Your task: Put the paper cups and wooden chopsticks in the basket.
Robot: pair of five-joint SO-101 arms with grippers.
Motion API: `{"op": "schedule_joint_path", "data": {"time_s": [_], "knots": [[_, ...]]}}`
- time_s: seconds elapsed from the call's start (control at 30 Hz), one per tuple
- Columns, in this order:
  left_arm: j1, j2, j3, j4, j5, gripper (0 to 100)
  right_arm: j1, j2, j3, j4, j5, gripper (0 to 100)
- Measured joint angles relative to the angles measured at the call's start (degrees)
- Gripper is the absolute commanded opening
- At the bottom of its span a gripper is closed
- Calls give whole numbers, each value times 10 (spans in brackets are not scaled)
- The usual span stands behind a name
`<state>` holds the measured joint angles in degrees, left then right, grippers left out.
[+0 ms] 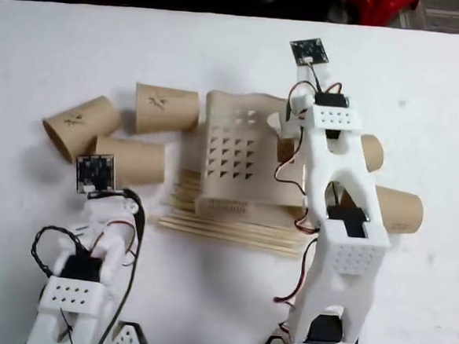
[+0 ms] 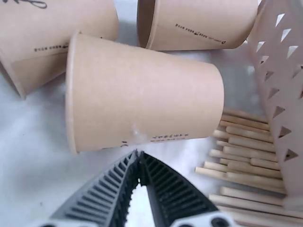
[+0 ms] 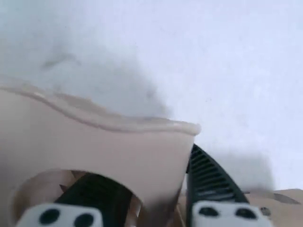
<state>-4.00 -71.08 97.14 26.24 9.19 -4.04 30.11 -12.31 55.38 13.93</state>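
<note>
The high camera is looking down on the table [image 1: 425, 75], arm bases [image 1: 320, 336] at 6 o'clock. The left wrist camera is peering close past its end effector [image 2: 138, 166] at a paper cup [image 2: 142, 101]; the right one is hugging the basket [image 3: 94, 146] rim. All three are sharing the basket

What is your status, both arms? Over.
Left gripper shut, empty, beside a tipped paper cup. Right gripper clamped on basket wall. Chopsticks lie partly under basket.
</note>
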Motion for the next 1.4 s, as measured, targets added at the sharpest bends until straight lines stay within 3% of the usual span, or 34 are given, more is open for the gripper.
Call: {"op": "schedule_joint_path", "data": {"time_s": [0.27, 0.53, 0.87, 1.07, 1.23, 1.4], "knots": [[0, 0, 0, 0, 0, 25, 19, -22, 1, -8, -16, 16], [0, 0, 0, 0, 0, 25, 23, -168, 1, -11, -64, 16], [0, 0, 0, 0, 0, 25, 25, -279, 4, -107, -143, 16], [0, 0, 0, 0, 0, 25, 22, -384, 154, -268, -152, 15], [0, 0, 0, 0, 0, 25, -1, -473, 367, -491, -141, 15], [0, 0, 0, 0, 0, 25, -46, -409, 364, -571, -113, 15]]}}
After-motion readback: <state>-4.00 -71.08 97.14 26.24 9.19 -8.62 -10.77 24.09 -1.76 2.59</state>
